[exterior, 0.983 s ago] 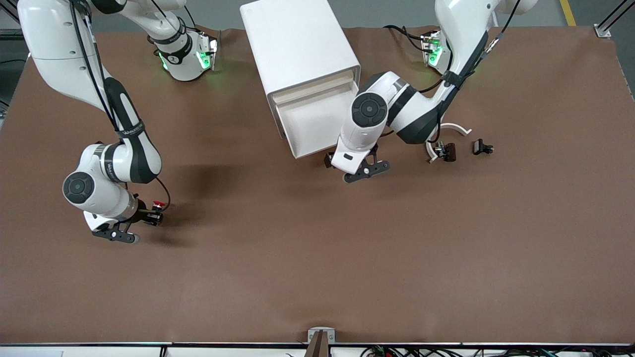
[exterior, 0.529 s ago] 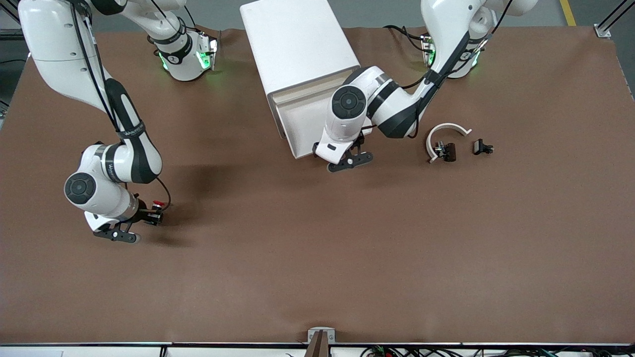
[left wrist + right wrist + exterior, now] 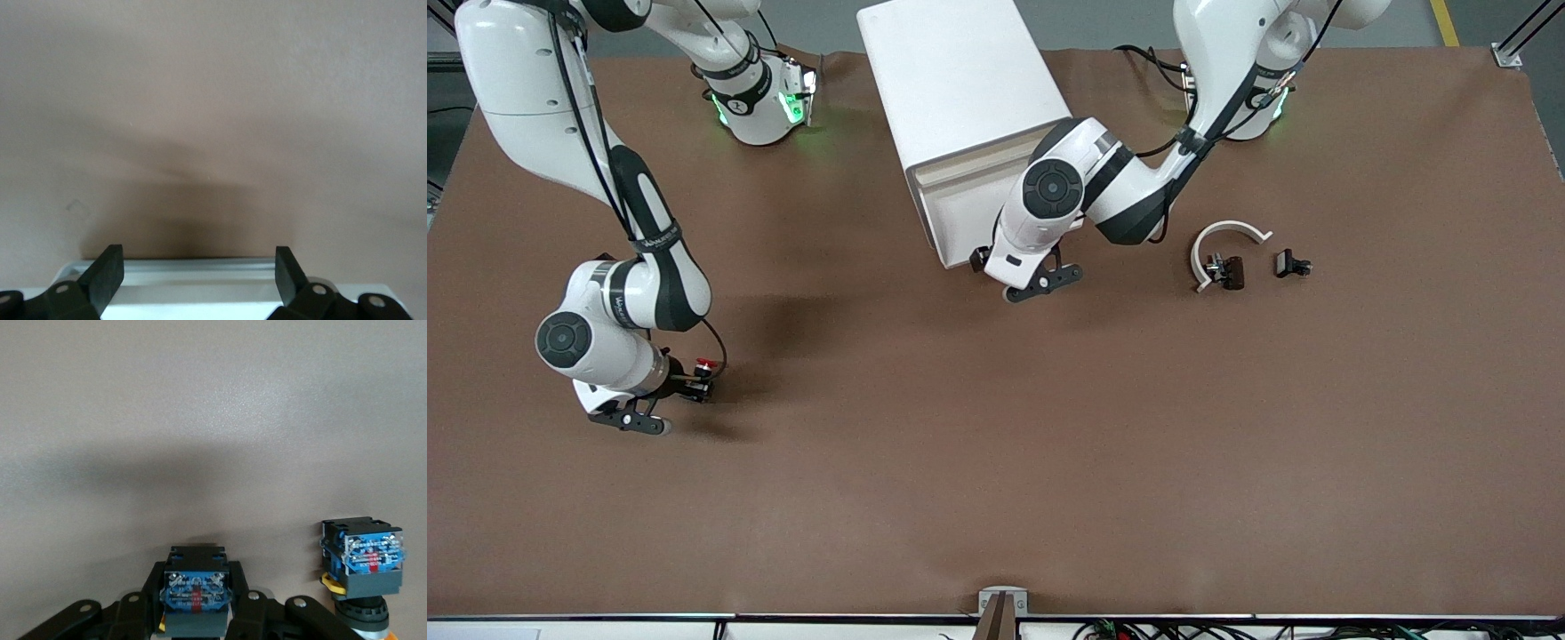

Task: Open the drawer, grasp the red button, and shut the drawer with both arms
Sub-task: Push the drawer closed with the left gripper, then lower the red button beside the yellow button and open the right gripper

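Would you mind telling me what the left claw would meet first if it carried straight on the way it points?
Most likely the open drawer's front edge: the left claw, jaws open, sits right at that white lip. Past the lip only bare brown table shows, though depth is unclear.

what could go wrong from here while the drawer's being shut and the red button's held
1. The left gripper stands open at the front edge of the shallow white tray drawer. A skewed push might jam it or slide the white box-shaped cabinet.
2. The right gripper is shut on the tiny red-capped push button, beside a like button with yellow-orange trim, and could knock it.
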### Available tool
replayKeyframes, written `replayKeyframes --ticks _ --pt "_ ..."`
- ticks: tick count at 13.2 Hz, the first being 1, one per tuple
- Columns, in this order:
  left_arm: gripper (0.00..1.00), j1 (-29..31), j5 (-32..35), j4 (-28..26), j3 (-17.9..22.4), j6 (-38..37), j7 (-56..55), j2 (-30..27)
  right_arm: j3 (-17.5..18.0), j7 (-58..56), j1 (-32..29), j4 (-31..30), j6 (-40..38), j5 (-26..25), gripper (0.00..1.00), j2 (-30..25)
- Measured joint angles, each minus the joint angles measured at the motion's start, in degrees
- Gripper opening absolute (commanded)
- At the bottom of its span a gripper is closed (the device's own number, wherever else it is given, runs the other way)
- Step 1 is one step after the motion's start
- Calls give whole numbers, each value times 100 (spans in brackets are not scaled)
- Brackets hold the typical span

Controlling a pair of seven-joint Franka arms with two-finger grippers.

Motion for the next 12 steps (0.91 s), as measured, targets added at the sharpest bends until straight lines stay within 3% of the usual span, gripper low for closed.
replayKeyframes --ticks 5,6,7,12 --pt "100 -72 -176 -1 -187 0 -513 51 1 -1 -3 1 156 0 0 87" --pt "100 -140 -188 -3 -189 0 -647 76 1 -1 -3 1 156 0 47 87" --pt "100 -201 -190 -4 -189 0 -775 111 1 -1 -3 1 156 0 99 87" --pt "100 -421 -479 -3 -202 0 -1061 200 1 -10 -28 37 158 0 100 132"
